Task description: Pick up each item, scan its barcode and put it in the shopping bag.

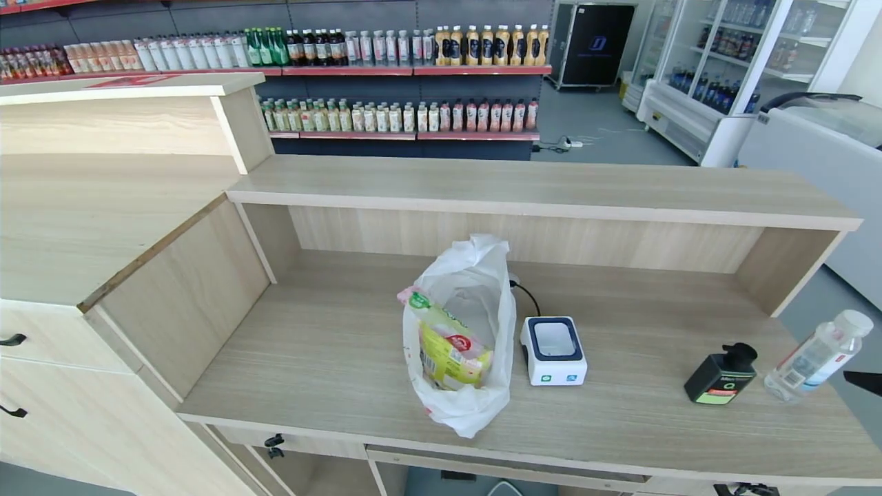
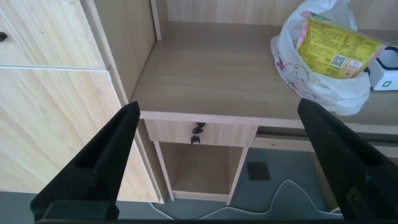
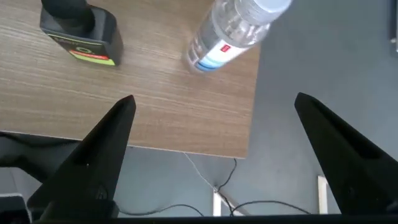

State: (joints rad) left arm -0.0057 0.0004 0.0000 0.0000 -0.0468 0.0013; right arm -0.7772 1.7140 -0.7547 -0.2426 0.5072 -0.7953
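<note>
Pale wooden counter (image 1: 331, 358): your clear plastic water bottle (image 1: 816, 355) stands cap-up at its right edge. Your left claw (image 2: 217, 168) and right claw (image 3: 214, 162) gape wide.

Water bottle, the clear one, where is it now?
In the head view, the clear plastic water bottle with a white cap sits at the right end of the wooden counter, just right of the black pump bottle.

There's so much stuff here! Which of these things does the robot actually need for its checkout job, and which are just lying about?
For the job: white shopping bag; yellow snack packet, already in the bag; barcode scanner; clear water bottle; black bottle.

Just there: drink shelves at the back; glass-door fridges.
</note>
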